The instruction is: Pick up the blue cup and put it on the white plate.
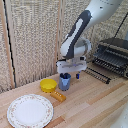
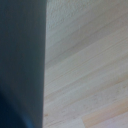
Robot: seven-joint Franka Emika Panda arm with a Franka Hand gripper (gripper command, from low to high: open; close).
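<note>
Wrist view: a dark blue-grey surface (image 2: 22,55), blurred and very close to the lens, is filling one side of the frame with a straight edge. Identity cannot be told from this view. Beside it, a pale wooden tabletop (image 2: 87,65) is showing, its grain running diagonally. No fingers are showing clearly.

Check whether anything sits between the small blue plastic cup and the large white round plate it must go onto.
The yellow round bowl with an orange item next to it lies beside the blue cup, partly along the straight line to the white plate. The gripper is already at the cup; lifting it would likely clear the low bowl.
</note>
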